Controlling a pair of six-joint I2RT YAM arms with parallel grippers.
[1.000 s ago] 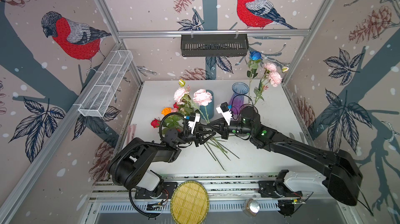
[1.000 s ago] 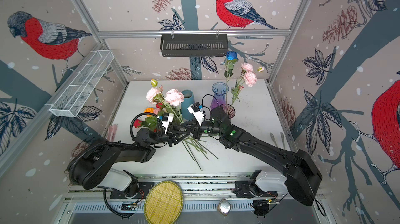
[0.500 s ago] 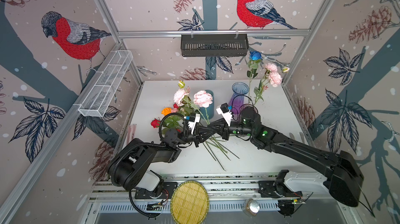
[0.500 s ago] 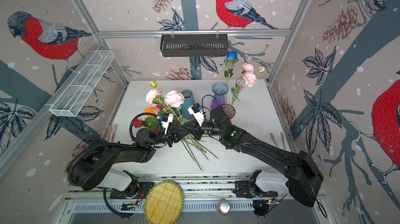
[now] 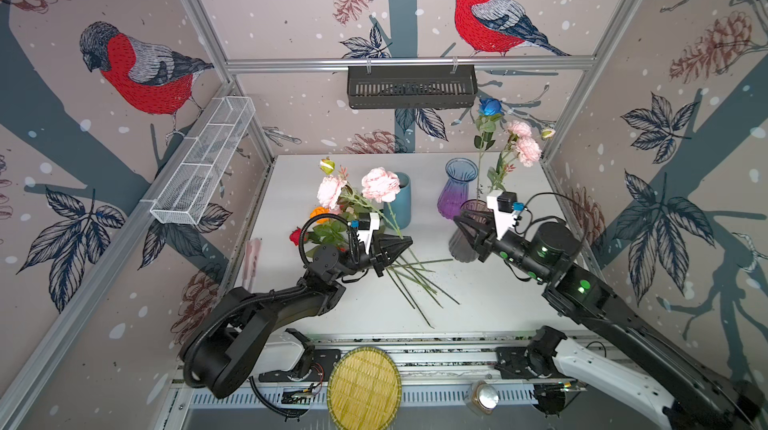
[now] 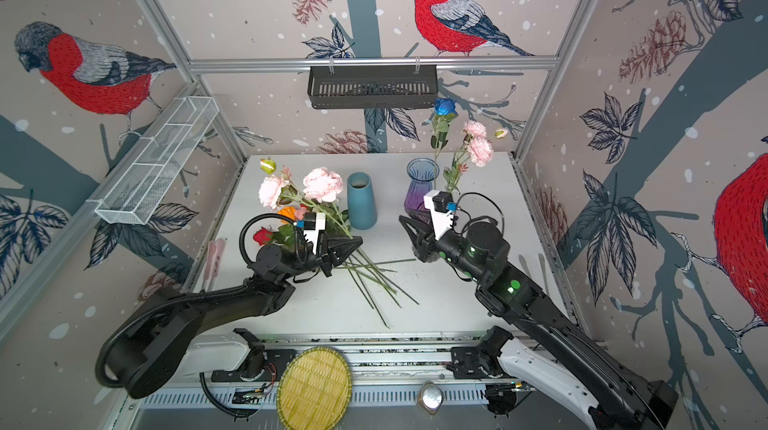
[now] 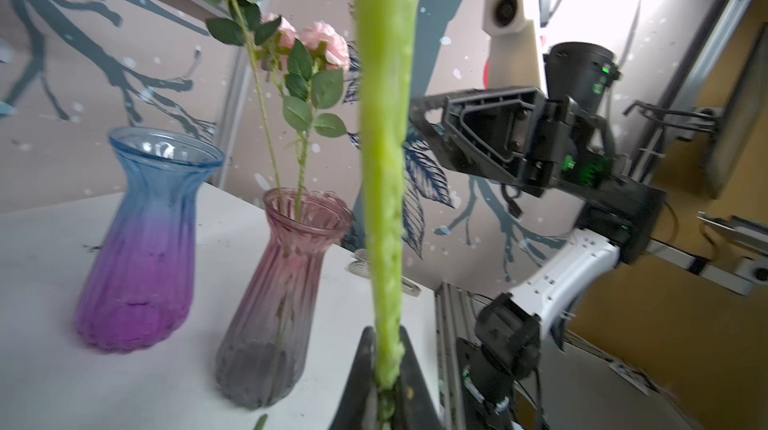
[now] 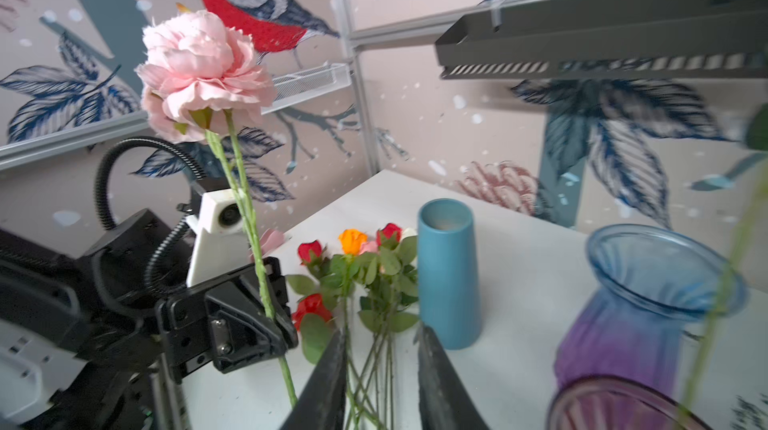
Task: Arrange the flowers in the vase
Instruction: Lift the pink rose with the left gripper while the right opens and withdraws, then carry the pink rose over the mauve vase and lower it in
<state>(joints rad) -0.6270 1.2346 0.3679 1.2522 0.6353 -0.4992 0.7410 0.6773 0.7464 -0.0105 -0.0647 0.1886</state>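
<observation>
My left gripper [image 5: 408,243] [image 6: 359,243] is shut on the green stem [image 7: 384,157] of a pink-bloomed flower [image 5: 380,184] [image 8: 199,70], held upright above the table. Loose flowers, red and orange roses [image 5: 319,213] [image 8: 352,240], lie beside it, their stems [image 5: 415,278] fanned out on the table. My right gripper [image 5: 462,229] [image 6: 406,225] [image 8: 380,332] is open and holds nothing. It hovers by a pink-grey glass vase [image 5: 462,248] [image 7: 282,282] that holds a blue rose [image 5: 490,106] and pink carnations [image 5: 525,145].
A blue-purple glass vase [image 5: 457,191] [image 8: 648,315] and a teal vase [image 5: 401,203] [image 8: 449,274] stand behind. A white wire basket [image 5: 203,161] hangs on the left wall, a black one [image 5: 411,84] at the back. A yellow woven tray [image 5: 363,386] lies at the front edge.
The left gripper has shut on the pink flower's stem. The right gripper has opened, let go of that stem and drawn back to the right, beside the pink-grey vase.
</observation>
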